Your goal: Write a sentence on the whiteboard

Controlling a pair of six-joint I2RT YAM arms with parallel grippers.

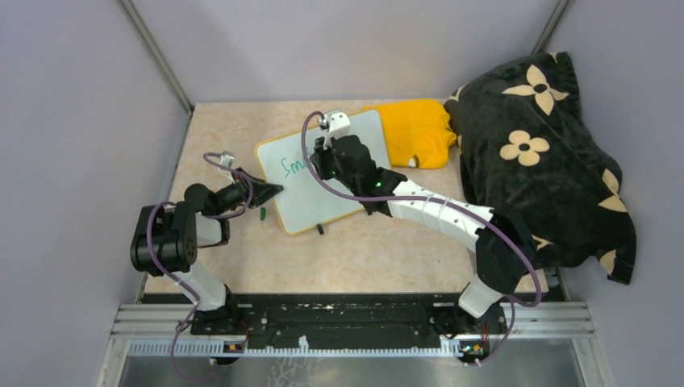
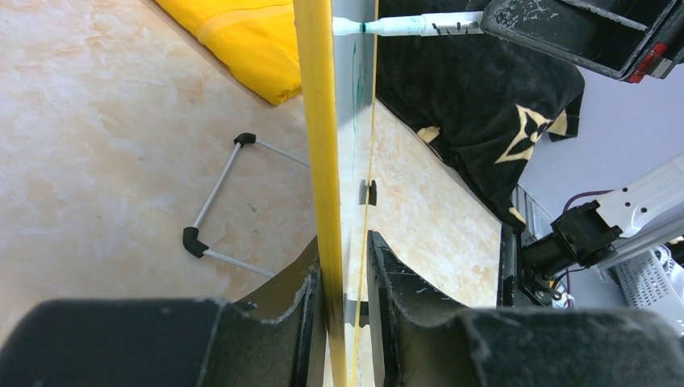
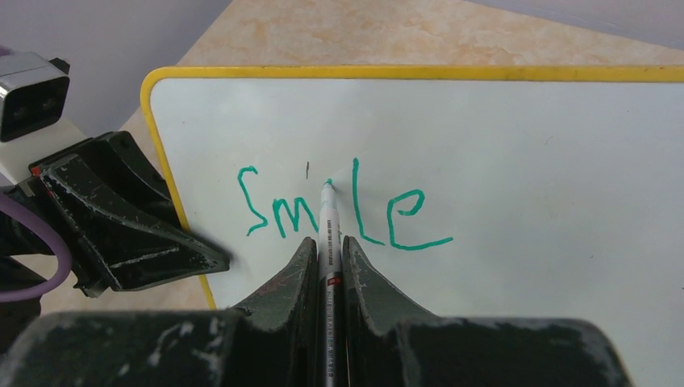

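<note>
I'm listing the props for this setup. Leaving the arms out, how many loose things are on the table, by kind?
cloths: 2, the yellow cloth and the black flowered cloth
whiteboard: 1
marker: 1
small dark green piece beside the board, maybe a cap: 1
Total: 5

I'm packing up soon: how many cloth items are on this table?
2. A folded yellow cloth lies beyond the glossy white yellow-rimmed whiteboard; a black blanket with cream flowers is heaped on the right. Others may hide beneath it.
</note>
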